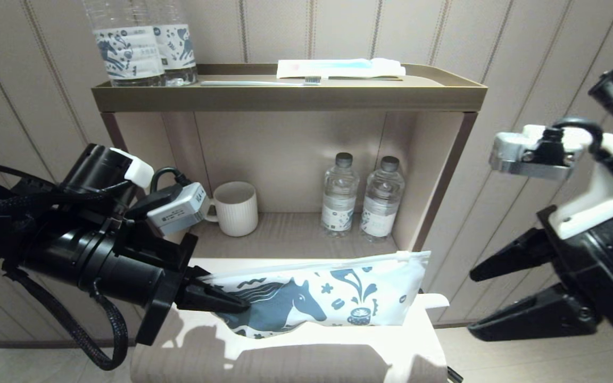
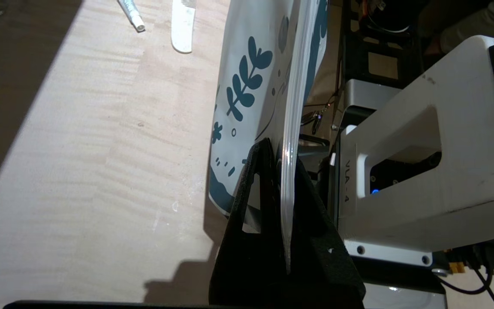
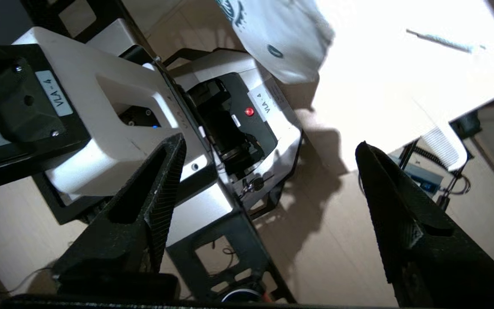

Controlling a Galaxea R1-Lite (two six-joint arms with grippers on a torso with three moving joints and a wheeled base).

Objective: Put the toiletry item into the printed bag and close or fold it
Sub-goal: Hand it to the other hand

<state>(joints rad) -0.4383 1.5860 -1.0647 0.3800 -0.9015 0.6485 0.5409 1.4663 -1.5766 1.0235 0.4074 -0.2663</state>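
The printed bag (image 1: 328, 298), white with a dark blue horse, hangs lengthwise just above the pale table (image 1: 296, 361). My left gripper (image 1: 232, 304) is shut on the bag's left end; the left wrist view shows its black fingers clamped on the clear zip strip (image 2: 292, 128) of the bag (image 2: 251, 77). The toiletry item (image 2: 182, 25), a flat white piece with a rounded end, lies on the table beyond the bag, and in the right wrist view it (image 3: 442, 146) overhangs the table's corner. My right gripper (image 1: 471, 304) hovers open to the right of the bag, its fingers (image 3: 165, 180) empty and wide apart.
A shelf unit stands behind the table. Its top tray (image 1: 285, 96) carries two labelled bottles (image 1: 125, 48), a toothbrush (image 1: 258, 82) and a blue-striped packet (image 1: 338, 66). Below stand a white mug (image 1: 237, 207) and two small bottles (image 1: 359, 197). A thin stick-like item (image 2: 131, 15) lies near the toiletry item.
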